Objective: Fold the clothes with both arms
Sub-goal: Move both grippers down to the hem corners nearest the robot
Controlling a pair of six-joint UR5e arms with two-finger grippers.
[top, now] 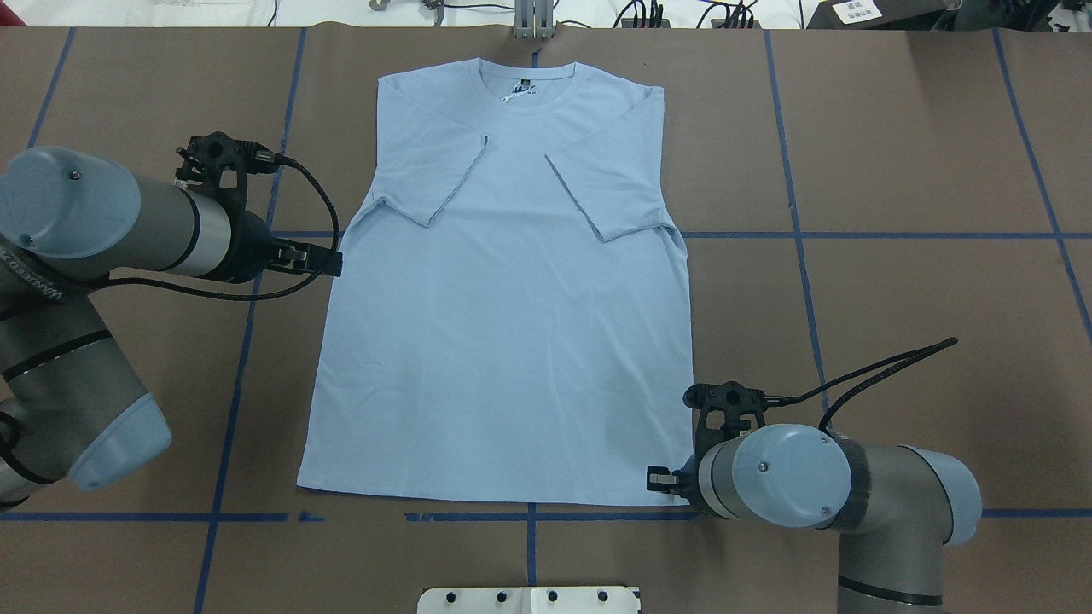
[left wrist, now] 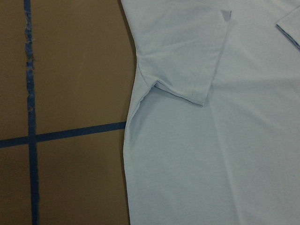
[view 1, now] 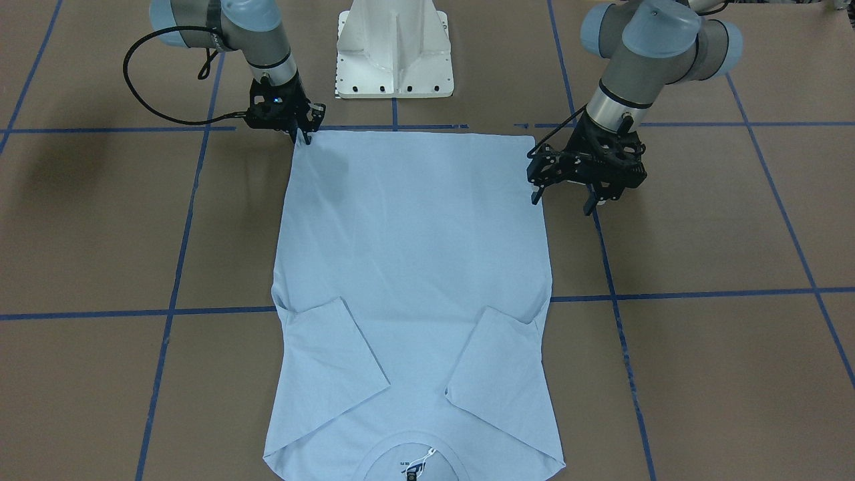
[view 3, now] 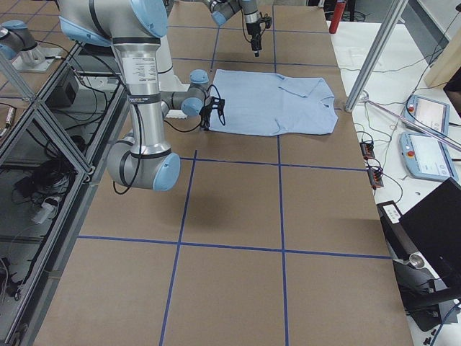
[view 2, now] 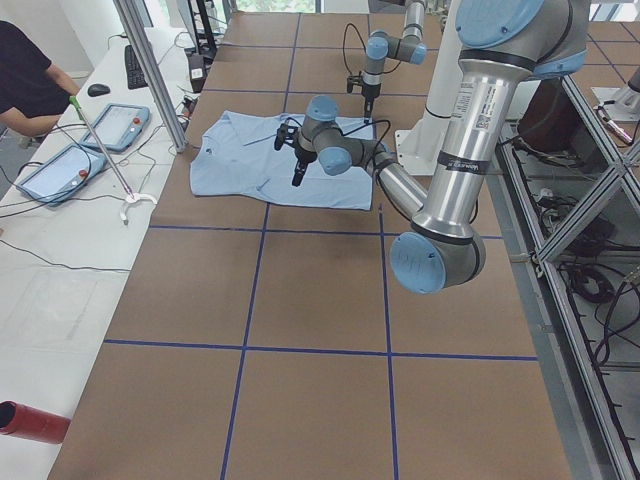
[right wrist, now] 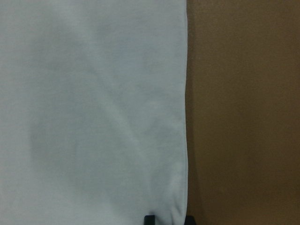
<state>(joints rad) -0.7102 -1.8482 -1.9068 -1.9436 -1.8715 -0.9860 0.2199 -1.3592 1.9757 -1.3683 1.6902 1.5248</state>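
The light-blue T-shirt [top: 503, 341] lies flat in the middle of the brown desk [top: 896, 298]. Seen from above, its neck is at 12 o'clock and its bottom edge is at 6 o'clock. Both short sleeves are folded in over the chest, one [top: 426, 170] at about 11 o'clock and the other [top: 610, 183] at about 1 o'clock. A small dark neck label [top: 522, 86] shows inside the collar.

The left hand [view 1: 562, 200] is at the shirt's 9 o'clock side, just beside the cloth. Its two fingers are spread wide apart and there is nothing between them.

The right hand [view 1: 304, 137] is at the shirt's bottom corner, at about 5 o'clock. Its fingers [right wrist: 149, 219] are close together, with the shirt's side edge between them. I cannot tell if they squeeze the cloth or only sit around it. The corner looks flat on the desk.

Blue tape lines [top: 853, 234] cross the desk. A white base [view 1: 394, 53] stands at 6 o'clock, past the shirt's bottom edge.
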